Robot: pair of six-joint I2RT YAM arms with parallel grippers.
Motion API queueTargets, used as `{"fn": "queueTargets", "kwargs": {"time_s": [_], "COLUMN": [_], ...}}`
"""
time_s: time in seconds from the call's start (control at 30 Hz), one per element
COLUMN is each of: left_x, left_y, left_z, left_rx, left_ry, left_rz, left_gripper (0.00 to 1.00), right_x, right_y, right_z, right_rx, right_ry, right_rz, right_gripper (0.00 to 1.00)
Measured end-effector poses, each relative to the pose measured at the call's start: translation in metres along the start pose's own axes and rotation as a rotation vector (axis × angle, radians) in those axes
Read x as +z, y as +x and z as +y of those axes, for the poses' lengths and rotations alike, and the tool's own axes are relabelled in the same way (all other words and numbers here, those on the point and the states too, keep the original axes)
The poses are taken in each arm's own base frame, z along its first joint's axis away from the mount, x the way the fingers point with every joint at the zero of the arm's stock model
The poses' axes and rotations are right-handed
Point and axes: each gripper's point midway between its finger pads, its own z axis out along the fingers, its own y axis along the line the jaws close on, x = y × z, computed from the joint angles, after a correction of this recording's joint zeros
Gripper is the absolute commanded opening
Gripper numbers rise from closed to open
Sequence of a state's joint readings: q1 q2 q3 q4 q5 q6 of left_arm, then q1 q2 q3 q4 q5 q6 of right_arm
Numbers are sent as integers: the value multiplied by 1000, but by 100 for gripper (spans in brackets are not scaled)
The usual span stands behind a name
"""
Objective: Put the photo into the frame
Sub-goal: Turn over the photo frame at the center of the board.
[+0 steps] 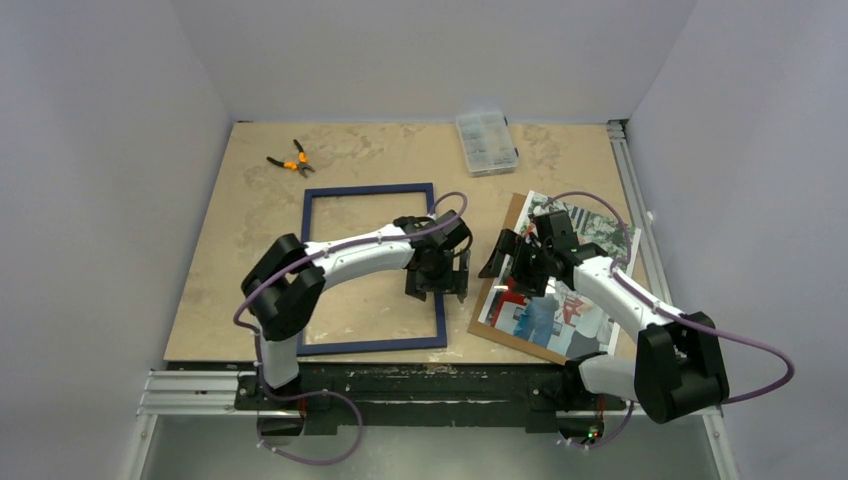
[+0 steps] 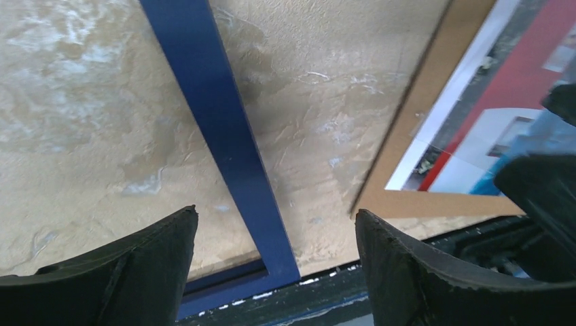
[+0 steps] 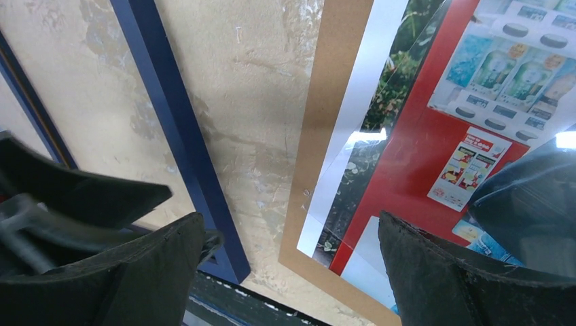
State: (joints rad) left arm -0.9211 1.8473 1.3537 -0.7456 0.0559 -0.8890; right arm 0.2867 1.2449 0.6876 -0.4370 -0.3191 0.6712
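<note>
left gripper [image 2: 275,219] wide open, empty, over frame [image 2: 224,122] | right gripper [image 3: 292,224] wide open, empty, over photo [image 3: 441,102] edge

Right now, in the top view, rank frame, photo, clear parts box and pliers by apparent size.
1. frame
2. photo, partly hidden under the right arm
3. clear parts box
4. pliers
Box and pliers sit farther back, so may look slightly small.

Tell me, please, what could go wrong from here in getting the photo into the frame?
The photo lies flat on the brown board, so the open right pincer may grab both or crease the glossy edge.
The open left pincer hangs over the right rail of the frame, close to the right one; they might collide or nudge the frame.
</note>
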Motion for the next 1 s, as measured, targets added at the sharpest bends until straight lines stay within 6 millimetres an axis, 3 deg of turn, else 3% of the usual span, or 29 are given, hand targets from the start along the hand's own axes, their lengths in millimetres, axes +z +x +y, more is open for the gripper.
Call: {"fn": "queueTargets", "kwargs": {"time_s": [0.23, 0.33, 0.67, 0.87, 1.0], "left_x": [26, 32, 33, 22, -5], "left_y": [10, 9, 9, 5, 4], "left_z": [7, 9, 14, 11, 3], "left_rx": [22, 25, 25, 106, 128], "left_ry": [-111, -141, -171, -149, -111], "left_rz": [39, 40, 48, 18, -24], "left_gripper": [73, 64, 1, 0, 0], "right_x": [0, 1, 4, 2, -4], "right_y": [4, 5, 11, 14, 7], "right_z": [-3, -4, -6, -1, 12], "right_rx": [1, 4, 12, 6, -11], "right_ry": [-5, -6, -10, -38, -74], "right_rz": [15, 21, 47, 67, 65], "right_gripper": [98, 97, 97, 97, 97]}}
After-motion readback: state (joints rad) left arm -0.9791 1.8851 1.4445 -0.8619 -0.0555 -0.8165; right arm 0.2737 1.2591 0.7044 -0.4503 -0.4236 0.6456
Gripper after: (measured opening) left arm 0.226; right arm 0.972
